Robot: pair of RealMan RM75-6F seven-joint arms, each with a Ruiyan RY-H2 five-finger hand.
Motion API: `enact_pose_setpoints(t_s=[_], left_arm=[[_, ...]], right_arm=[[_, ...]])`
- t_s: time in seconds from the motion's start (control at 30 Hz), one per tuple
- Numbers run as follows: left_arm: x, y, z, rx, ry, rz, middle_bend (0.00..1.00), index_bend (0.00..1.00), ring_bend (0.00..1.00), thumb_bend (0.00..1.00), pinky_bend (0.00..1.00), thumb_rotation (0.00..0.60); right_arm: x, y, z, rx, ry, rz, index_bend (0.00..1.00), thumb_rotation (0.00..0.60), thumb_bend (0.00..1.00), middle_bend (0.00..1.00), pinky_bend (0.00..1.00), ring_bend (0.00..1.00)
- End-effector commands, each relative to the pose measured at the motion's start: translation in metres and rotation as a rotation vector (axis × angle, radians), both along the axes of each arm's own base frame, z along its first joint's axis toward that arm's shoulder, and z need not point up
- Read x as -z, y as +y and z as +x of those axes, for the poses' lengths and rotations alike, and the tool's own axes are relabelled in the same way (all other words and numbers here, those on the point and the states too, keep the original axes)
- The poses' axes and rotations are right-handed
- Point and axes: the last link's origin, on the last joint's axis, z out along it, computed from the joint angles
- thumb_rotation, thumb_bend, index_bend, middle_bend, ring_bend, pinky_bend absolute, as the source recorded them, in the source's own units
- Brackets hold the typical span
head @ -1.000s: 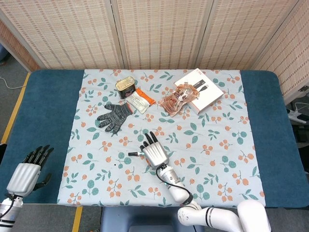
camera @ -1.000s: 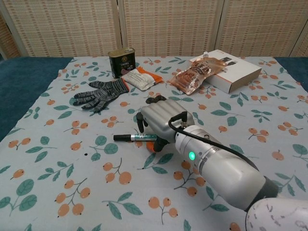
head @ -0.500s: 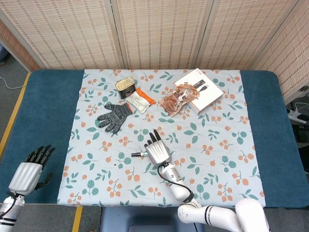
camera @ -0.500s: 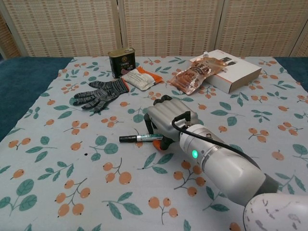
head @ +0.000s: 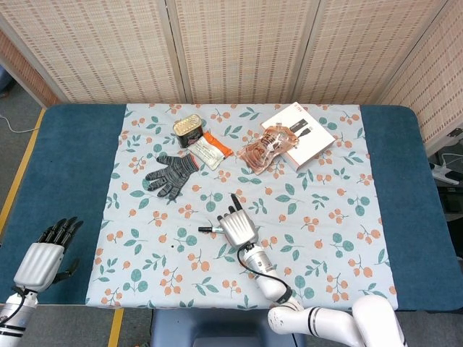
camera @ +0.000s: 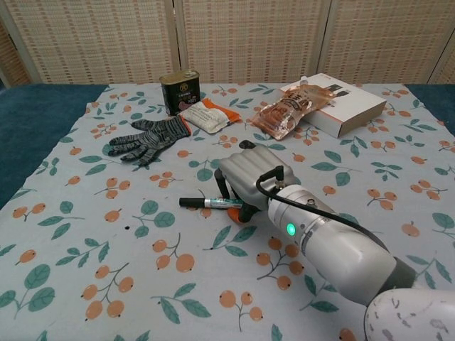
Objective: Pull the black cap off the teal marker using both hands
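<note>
The teal marker (camera: 215, 203) lies level just above the flowered cloth, its black cap (camera: 189, 202) pointing left. My right hand (camera: 250, 177) is curled over the marker's right end and grips it; that end is hidden under the fingers. In the head view the same hand (head: 238, 227) sits near the cloth's middle front, the marker (head: 210, 229) sticking out to its left. My left hand (head: 43, 254) hovers far off at the lower left, past the cloth's edge, fingers spread and holding nothing. It does not show in the chest view.
A grey knit glove (head: 171, 173), a tin can (head: 189, 129) and an orange-white packet (head: 211, 150) lie at the back left. A clear snack bag (head: 266, 148) and a white box (head: 299, 133) sit at the back right. The blue table (head: 65, 166) borders the cloth.
My right hand has curled its fingers in around the marker and shifted slightly right, carrying the marker along. The left hand has barely moved.
</note>
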Motion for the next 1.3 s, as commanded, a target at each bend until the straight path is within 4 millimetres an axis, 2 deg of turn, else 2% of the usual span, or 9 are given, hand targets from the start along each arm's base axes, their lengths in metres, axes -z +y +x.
enact_pose_setpoints(t_s=[0.03,0.17,0.4,0.53,0.67,0.73,1.0,1.17,1.3], left_arm=[[0.000,0.000,0.000,0.003,-0.001,0.000,0.00,0.00,0.00,0.38,0.15,0.600],[0.000,0.000,0.000,0.008,-0.003,0.004,0.00,0.00,0.00,0.38,0.16,0.600],[0.007,0.002,0.007,0.036,-0.072,-0.008,0.01,0.10,0.03,0.40,0.21,0.600],[0.020,0.022,0.026,0.094,-0.200,-0.005,0.20,0.20,0.17,0.42,0.40,0.600],[0.044,0.056,0.060,0.111,-0.281,-0.022,0.38,0.39,0.28,0.49,0.46,0.600],[0.068,0.072,0.080,0.099,-0.265,-0.047,0.43,0.46,0.31,0.50,0.48,0.600],[0.154,0.091,0.132,0.093,-0.175,-0.108,0.41,0.40,0.31,0.37,0.48,0.600],[0.180,0.094,0.149,0.112,-0.129,-0.112,0.38,0.24,0.28,0.36,0.46,0.600],[0.195,0.094,0.166,0.136,-0.136,-0.105,0.40,0.24,0.29,0.36,0.45,0.600]], right_arm=[[0.000,0.001,0.000,-0.002,0.005,0.001,0.82,0.600,0.34,0.66,0.00,0.34],[-0.001,0.002,0.002,-0.030,0.000,-0.008,0.92,0.600,0.37,0.75,0.00,0.40],[-0.010,0.006,0.005,-0.108,-0.022,-0.022,0.96,0.600,0.37,0.82,0.00,0.47],[-0.022,0.007,0.008,-0.117,-0.054,-0.014,0.96,0.600,0.37,0.82,0.00,0.47],[-0.032,0.006,0.012,-0.119,-0.065,-0.016,0.96,0.600,0.37,0.82,0.00,0.47],[-0.034,0.006,0.013,-0.107,-0.073,-0.016,0.96,0.600,0.37,0.82,0.00,0.47],[-0.029,0.008,0.014,-0.083,-0.066,-0.009,0.96,0.600,0.37,0.82,0.00,0.47],[-0.027,0.007,0.017,-0.071,-0.081,-0.005,0.96,0.600,0.37,0.82,0.00,0.47],[-0.026,0.006,0.021,-0.072,-0.085,-0.004,0.96,0.600,0.37,0.82,0.00,0.48]])
